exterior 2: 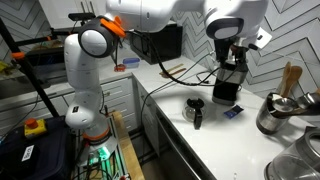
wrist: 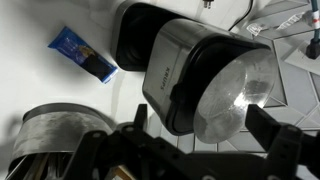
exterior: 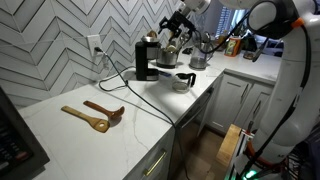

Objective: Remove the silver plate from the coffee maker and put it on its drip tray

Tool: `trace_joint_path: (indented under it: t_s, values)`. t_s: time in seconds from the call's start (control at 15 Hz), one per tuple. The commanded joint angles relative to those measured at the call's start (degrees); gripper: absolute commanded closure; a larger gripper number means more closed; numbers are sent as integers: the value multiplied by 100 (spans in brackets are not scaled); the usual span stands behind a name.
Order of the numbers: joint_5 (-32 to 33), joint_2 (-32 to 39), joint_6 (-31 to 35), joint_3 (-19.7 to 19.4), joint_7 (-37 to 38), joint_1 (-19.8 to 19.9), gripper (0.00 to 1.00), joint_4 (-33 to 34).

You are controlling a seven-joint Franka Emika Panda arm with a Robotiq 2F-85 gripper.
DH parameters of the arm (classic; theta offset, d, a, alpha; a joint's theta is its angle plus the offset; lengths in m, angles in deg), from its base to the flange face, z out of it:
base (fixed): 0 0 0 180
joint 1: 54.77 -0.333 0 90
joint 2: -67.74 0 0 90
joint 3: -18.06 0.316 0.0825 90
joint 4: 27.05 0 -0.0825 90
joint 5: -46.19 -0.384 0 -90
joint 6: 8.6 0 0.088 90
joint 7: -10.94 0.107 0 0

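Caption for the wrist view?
Open gripper hovers near the silver plate resting atop the black coffee maker.

Wrist view: small round silver metal plate (wrist: 240, 95) sits on top of the upright black coffee maker (wrist: 175, 65). The flat black drip tray (wrist: 133, 35) juts from the machine's foot. A blue foil packet (wrist: 85, 52) lies on the counter just beside the tray.

Exterior view: coffee maker (exterior: 146, 62) stands at the back of the white stone counter (exterior: 60, 125), against the wall. Glass cup with black handle (exterior: 182, 81) is before it, nearer the edge. Steel utensil holder (exterior: 197, 58) is farther along. Two wooden spoons (exterior: 95, 117) lie close together on the opposite side. Black Robotiq gripper (exterior 2: 228, 55) is above the machine and a little toward the utensil holder.
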Motion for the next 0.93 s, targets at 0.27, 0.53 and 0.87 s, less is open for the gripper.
trace_joint_path:
  t_s: [0.27, 0.53, 0.87]
  values:
    - [-493, 431, -124, 88, -284, 131, 31, 320]
    - [-532, 521, -142, 113, -284, 137, 62, 432]
    - [-473, 574, -173, 108, -215, 138, 99, 499]
